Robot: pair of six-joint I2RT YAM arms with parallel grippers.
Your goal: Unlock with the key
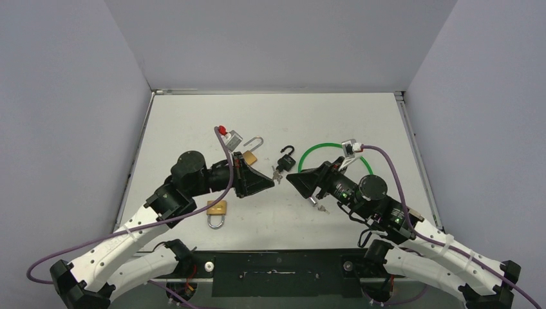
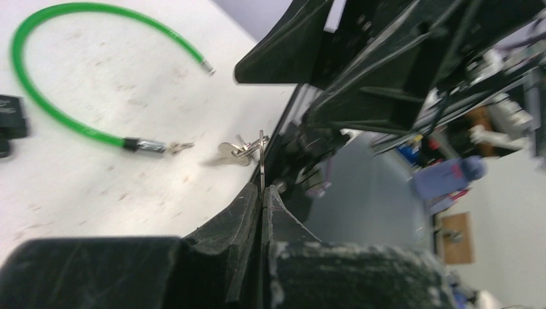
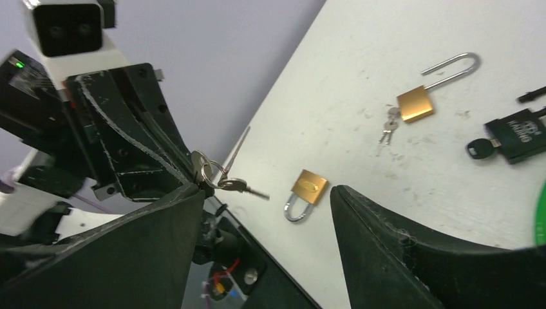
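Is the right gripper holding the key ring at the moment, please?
No, the right gripper stands open and empty, while the key ring is pinched in the shut left gripper.

Pale, perhaps brand lettering on the black padlock (image 3: 520,136), illegibly blurred; nothing else legible.

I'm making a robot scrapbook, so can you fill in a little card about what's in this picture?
left gripper: shut on the key bunch
right gripper: open, empty, tip facing the left one
open brass padlock: lying flat, small keys beside it
closed brass padlock: lying flat, alone
black padlock: shackle open, key in it
green cable: curved loop, one end free
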